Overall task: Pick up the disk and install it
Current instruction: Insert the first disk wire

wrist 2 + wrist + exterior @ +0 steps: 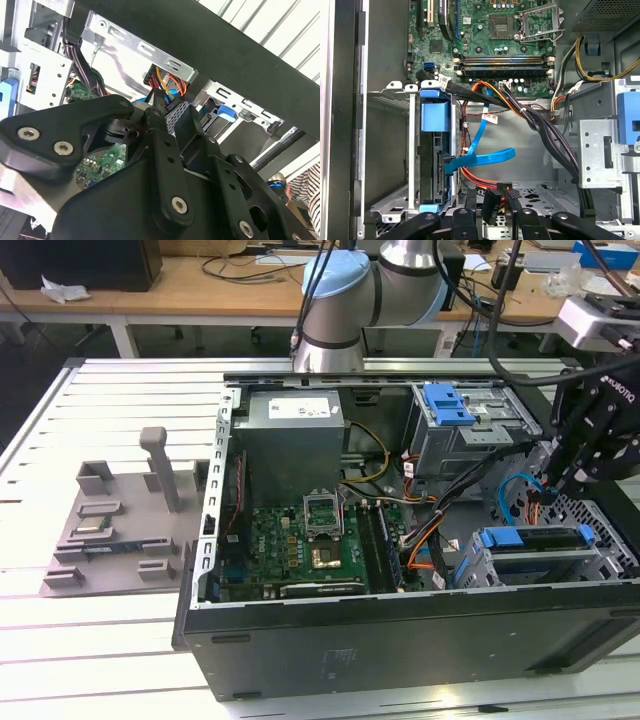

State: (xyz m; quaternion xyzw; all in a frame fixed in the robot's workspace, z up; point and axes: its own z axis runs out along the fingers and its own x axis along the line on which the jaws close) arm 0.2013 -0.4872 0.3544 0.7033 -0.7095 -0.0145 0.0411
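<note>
The disk (pixel 530 540), a silver-grey drive in a blue carrier, sits inside the lower drive cage (pixel 478 575) of the open computer case (pixel 400 640), at the exterior view's right. In the first wrist view the disk (pixel 439 172) stands on edge in the cage with a blue flat cable (pixel 485 159) plugged into it. My gripper (pixel 558 483) hangs just above and beyond the cage. In both wrist views the gripper (pixel 497 201) (pixel 162 107) is part open around a black cable connector (pixel 491 206) with red, orange and yellow wires, a short way from the disk's connector edge.
The motherboard (pixel 300 540) lies in the case floor, with the grey power supply (pixel 290 440) behind it. An upper bay holds a blue bracket (pixel 447 405). A thick black cable bundle (pixel 545 135) crosses beside the cage. A grey fixture (pixel 120 510) stands on the slatted table.
</note>
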